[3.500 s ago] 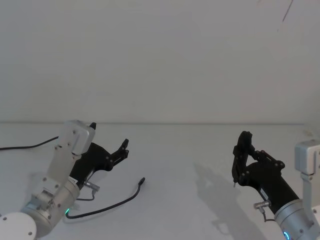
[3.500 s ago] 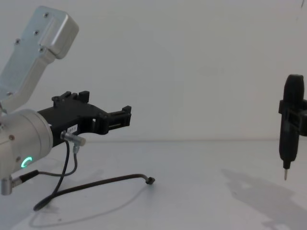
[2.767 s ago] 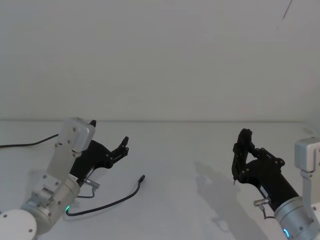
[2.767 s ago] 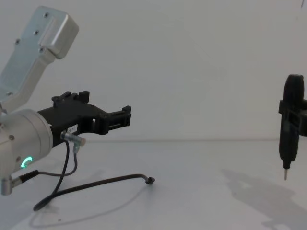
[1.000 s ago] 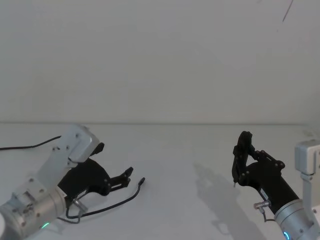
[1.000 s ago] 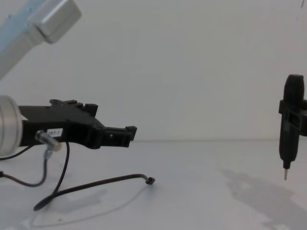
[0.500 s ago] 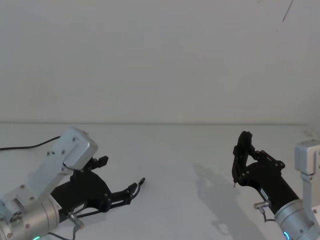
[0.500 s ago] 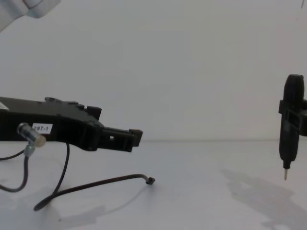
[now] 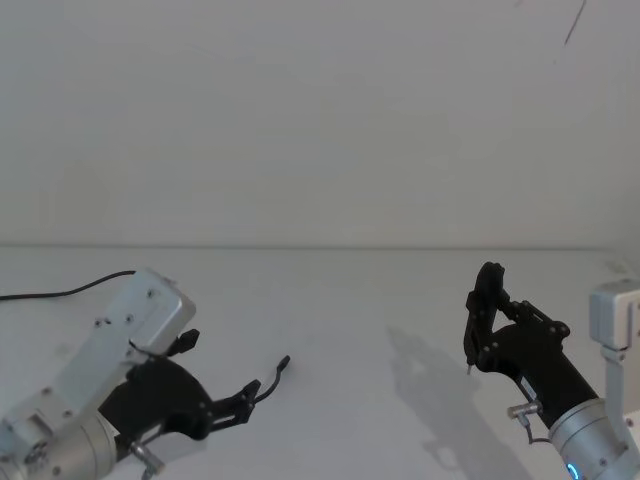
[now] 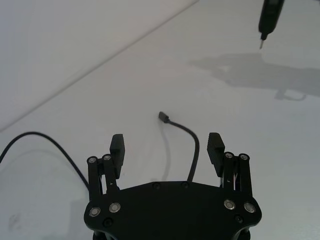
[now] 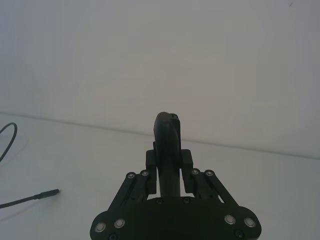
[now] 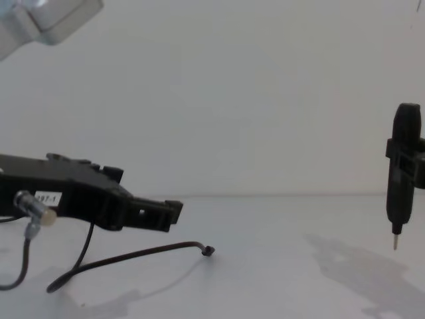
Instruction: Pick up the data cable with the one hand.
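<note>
Head view: the left gripper (image 9: 247, 396) hangs over the table (image 9: 350, 320), the data cable (image 9: 277, 370) ending just past its fingertips, perhaps touching. Left wrist view: its jaws stand wide open and empty, the cable lying on the table between them. Right wrist view: the right gripper (image 11: 169, 162) is clamped on a black tool (image 11: 167, 130)

We see a plain white bench (image 9: 340, 300). On its near left lies the thin black cable (image 10: 197, 147), plug end towards the right. The cable's other end runs off at the far left.
</note>
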